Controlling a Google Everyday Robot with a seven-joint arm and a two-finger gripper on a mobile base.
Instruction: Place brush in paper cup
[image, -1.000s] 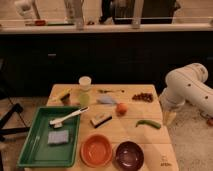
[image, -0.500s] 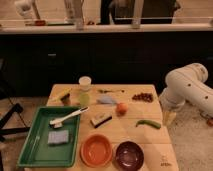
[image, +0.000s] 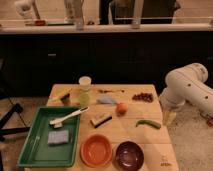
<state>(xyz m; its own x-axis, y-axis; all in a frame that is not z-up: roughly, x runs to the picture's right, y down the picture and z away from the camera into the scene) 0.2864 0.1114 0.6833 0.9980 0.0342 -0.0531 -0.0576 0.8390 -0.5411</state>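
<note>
Nothing moved — gripper hangs apart, empty, beside the bench; grab brush mid-handle — drop upright into paper cup.

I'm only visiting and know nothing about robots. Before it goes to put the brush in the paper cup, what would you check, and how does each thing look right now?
1. Brush free to grab: ok. Its head lies in the green tray, its handle sticks out over the rim, and nothing is on top of it.
2. Paper cup upright: ok, at the far edge of the table.
3. Cup empty inside: cannot tell.
4. Hand open and empty: ok.
5. Hand near the brush: not ok. It hangs beside the table's right edge.
6. Room around the cup: cannot tell. The pale green cup stands close in front of it.
</note>
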